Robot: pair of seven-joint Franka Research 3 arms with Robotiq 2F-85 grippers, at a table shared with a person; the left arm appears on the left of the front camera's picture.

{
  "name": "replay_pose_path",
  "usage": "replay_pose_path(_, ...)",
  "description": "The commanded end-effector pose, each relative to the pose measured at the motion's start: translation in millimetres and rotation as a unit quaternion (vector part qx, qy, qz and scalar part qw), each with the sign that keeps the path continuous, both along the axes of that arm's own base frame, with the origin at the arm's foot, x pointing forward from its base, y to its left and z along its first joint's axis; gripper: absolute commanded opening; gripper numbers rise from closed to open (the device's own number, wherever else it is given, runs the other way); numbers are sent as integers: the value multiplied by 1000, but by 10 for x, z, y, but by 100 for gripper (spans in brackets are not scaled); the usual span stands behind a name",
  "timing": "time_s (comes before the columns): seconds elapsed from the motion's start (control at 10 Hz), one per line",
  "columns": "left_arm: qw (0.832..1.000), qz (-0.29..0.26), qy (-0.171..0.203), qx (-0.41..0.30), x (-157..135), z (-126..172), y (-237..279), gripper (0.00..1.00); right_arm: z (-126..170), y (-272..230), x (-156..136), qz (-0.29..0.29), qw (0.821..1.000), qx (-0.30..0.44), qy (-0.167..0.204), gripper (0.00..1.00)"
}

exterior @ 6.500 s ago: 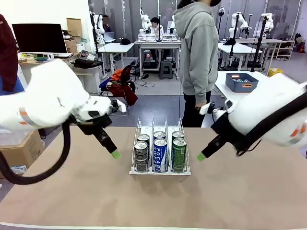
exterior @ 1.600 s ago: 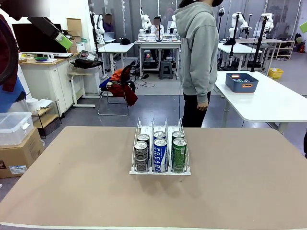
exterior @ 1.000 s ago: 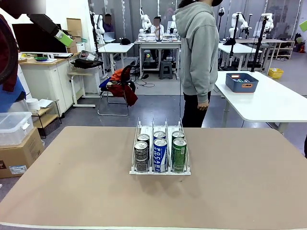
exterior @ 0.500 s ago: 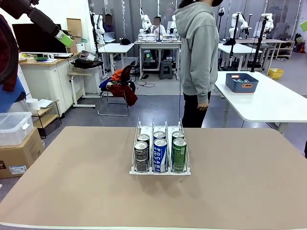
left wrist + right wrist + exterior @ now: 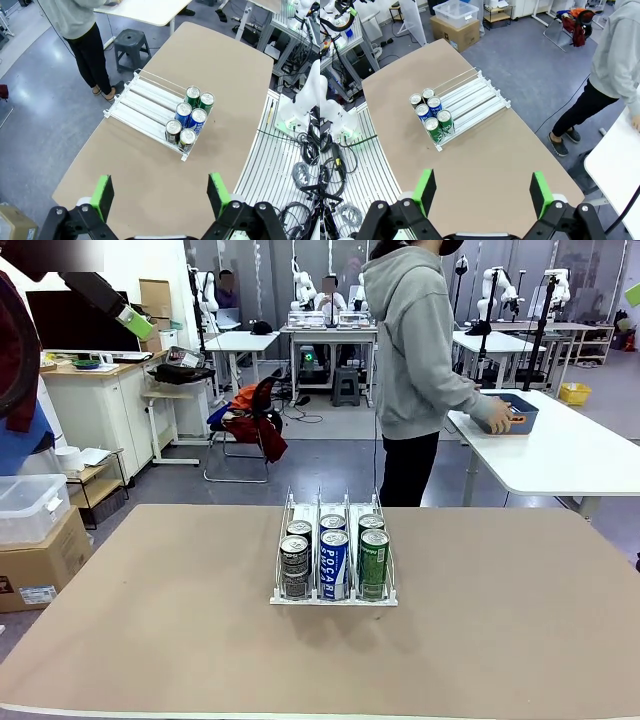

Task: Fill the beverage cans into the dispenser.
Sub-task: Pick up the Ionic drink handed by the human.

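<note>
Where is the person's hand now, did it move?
Yes. The person's hand rose rightward, from beside the hip to the blue bin on the white table.

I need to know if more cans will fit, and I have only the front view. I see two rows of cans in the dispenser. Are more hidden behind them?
Observer: No. The left wrist view, from above, shows six beverage cans in all, two per lane, at the robot-side end of the dispenser.
Operator: Is there room behind them?
Observer: In the right wrist view, white lane floor shows from the cans to the end nearest the person.
Operator: Are the grippers free?
Observer: The wrist views show the left gripper and the right gripper open, with nothing between the jaws, high above the table.
</note>
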State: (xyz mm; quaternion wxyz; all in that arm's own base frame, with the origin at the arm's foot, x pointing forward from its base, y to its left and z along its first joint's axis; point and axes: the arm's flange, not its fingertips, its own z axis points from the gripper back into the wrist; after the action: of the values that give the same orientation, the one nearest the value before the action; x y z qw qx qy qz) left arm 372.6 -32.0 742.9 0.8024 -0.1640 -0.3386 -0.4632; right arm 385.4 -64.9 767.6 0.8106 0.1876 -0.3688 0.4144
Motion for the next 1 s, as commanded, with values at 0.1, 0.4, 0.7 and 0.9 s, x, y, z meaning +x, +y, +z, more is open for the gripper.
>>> replay_pose_path(0.1, 1000, -3, -2, 1, -2, 0, 5, 100, -6, 14, -1, 1, 1000, 0, -1, 100)
replay_pose_path(0.4, 1000, -3, -2, 1, -2, 0, 5, 100, -6, 14, -1, 1, 1000, 0, -1, 100)
replay_pose_path(0.7, 1000, -3, -2, 1, -2, 0, 5, 100, -6, 14, -1, 1, 1000, 0, -1, 100)
replay_pose_path(0.9, 1000, -3, -2, 1, -2, 0, 5, 100, -6, 14, -1, 1, 1000, 0, -1, 100)
